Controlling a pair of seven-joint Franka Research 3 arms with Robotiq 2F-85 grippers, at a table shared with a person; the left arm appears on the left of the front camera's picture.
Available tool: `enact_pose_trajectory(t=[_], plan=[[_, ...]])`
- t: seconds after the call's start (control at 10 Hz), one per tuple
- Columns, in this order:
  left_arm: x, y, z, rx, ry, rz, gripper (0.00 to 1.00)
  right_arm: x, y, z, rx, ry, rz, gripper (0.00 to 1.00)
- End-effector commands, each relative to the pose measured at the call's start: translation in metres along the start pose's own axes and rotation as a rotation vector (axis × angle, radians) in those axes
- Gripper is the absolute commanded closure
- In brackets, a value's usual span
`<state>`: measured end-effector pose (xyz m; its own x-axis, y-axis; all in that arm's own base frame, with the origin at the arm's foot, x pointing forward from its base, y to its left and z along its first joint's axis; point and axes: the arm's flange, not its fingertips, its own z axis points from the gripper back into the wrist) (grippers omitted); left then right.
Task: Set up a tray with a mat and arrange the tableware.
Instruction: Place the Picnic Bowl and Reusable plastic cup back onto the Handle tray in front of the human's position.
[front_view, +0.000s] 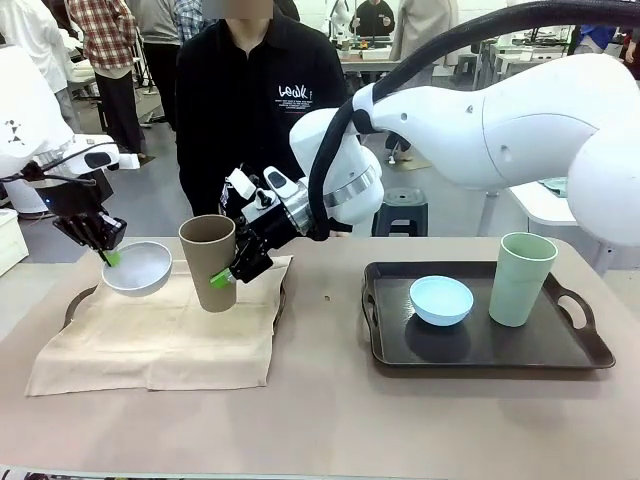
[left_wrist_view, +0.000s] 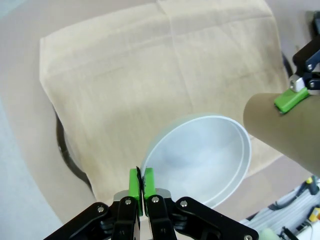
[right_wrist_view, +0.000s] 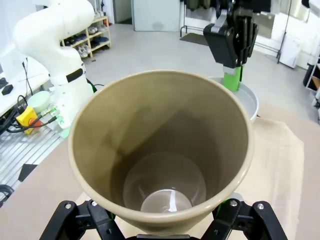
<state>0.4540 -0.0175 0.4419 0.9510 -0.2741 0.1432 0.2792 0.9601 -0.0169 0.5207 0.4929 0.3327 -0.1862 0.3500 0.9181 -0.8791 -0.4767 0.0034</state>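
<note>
My left gripper (front_view: 108, 252) is shut on the rim of the white bowl (front_view: 137, 268), holding it tilted above the left end of the beige mat (front_view: 160, 335). In the left wrist view the green pads (left_wrist_view: 135, 184) pinch the bowl (left_wrist_view: 200, 155) over the mat (left_wrist_view: 150, 75). My right gripper (front_view: 226, 274) is shut on the tan-brown cup (front_view: 208, 262), held slightly tilted above the mat's far edge. The right wrist view looks down into the cup (right_wrist_view: 160, 150), the gripper (right_wrist_view: 160, 222) clasping its sides. The mat covers a dark tray (front_view: 76, 304).
A second dark tray (front_view: 480, 350) at the right holds the light blue bowl (front_view: 441, 299) and the pale green cup (front_view: 522, 278). A person in a black top (front_view: 260, 100) stands at the far side, behind the cup.
</note>
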Motion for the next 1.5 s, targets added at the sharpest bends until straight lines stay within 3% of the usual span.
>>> enact_pose_trajectory(t=[0.0,0.5,1.0,1.4], plan=[[0.003,0.003,-0.018,-0.013,0.025,-0.009,0.96,-0.004,-0.013,0.001,-0.009,-0.02,-0.021,0.15],[0.005,0.004,-0.037,-0.039,0.021,-0.003,0.96,-0.034,-0.028,0.004,-0.01,0.003,0.006,0.15],[0.015,0.01,-0.043,-0.061,0.001,0.016,0.96,-0.038,-0.029,0.003,-0.006,0.011,-0.008,0.15],[0.027,0.018,-0.074,-0.096,0.004,0.029,0.96,-0.039,-0.029,0.002,-0.005,0.02,-0.007,0.15]])
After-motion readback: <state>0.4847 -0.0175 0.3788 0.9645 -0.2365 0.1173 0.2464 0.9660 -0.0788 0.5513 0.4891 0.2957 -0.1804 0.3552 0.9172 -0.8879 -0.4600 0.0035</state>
